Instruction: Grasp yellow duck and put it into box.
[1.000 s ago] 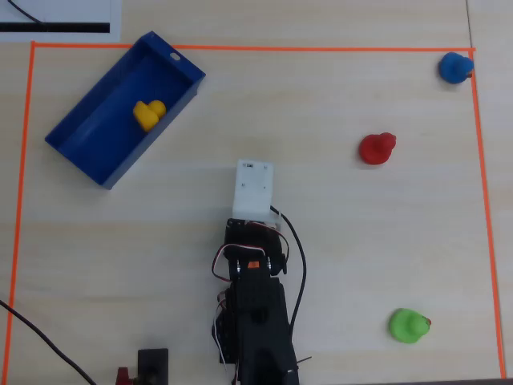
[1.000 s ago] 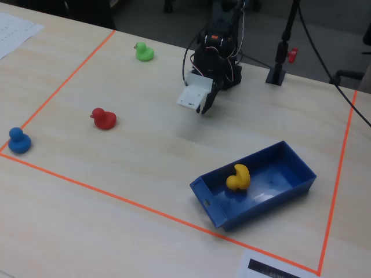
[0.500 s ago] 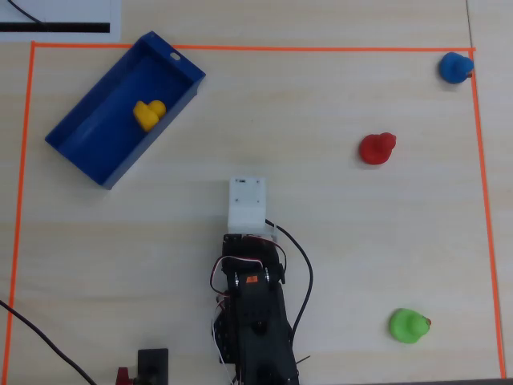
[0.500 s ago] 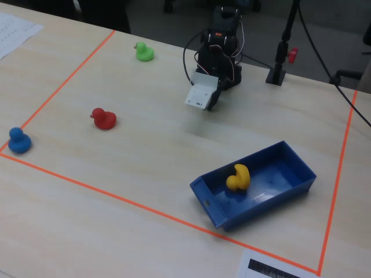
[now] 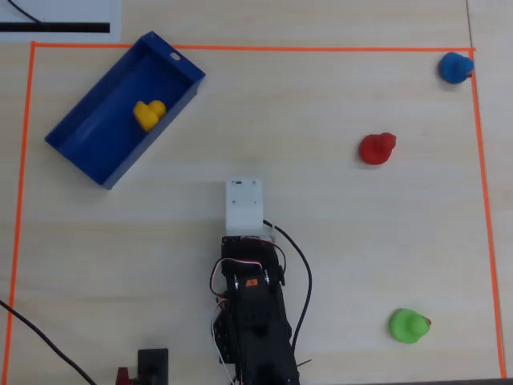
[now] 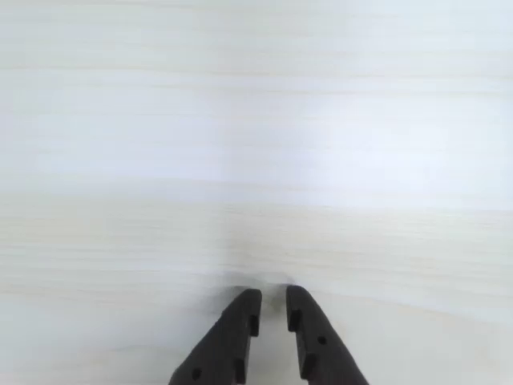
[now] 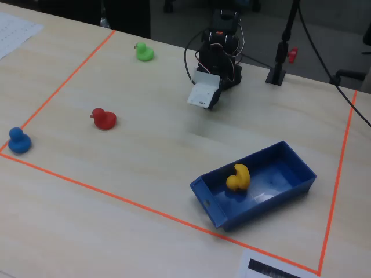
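Note:
The yellow duck lies inside the blue box at the far left of the overhead view, near the box's end with the hole. The fixed view shows the duck on the box floor. My gripper hangs over bare table in the wrist view. Its jaws are almost together with only a narrow gap and hold nothing. In the overhead view the arm is folded back at the bottom middle, and the white wrist block hides the jaws. It is well apart from the box.
A red duck, a green duck and a blue duck stand on the right side. Orange tape frames the work area. A black stand and cables sit beside the arm base.

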Robot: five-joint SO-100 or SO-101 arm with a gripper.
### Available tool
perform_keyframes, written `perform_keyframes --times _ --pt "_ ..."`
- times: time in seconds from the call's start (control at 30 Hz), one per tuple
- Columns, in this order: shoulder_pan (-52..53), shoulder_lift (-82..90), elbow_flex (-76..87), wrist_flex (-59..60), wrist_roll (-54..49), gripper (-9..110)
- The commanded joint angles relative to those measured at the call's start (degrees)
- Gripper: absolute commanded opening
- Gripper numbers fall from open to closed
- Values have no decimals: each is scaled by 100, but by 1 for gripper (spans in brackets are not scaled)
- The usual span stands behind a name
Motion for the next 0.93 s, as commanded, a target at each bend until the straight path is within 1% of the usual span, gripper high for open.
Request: perform_keyframes --times 0.0,0.03,0.1,0.9 --pt "44 0 -18 88 53 0" --pt "44 0 -18 88 53 0" --pt "44 0 -18 88 53 6" --pt "44 0 -18 88 53 6"
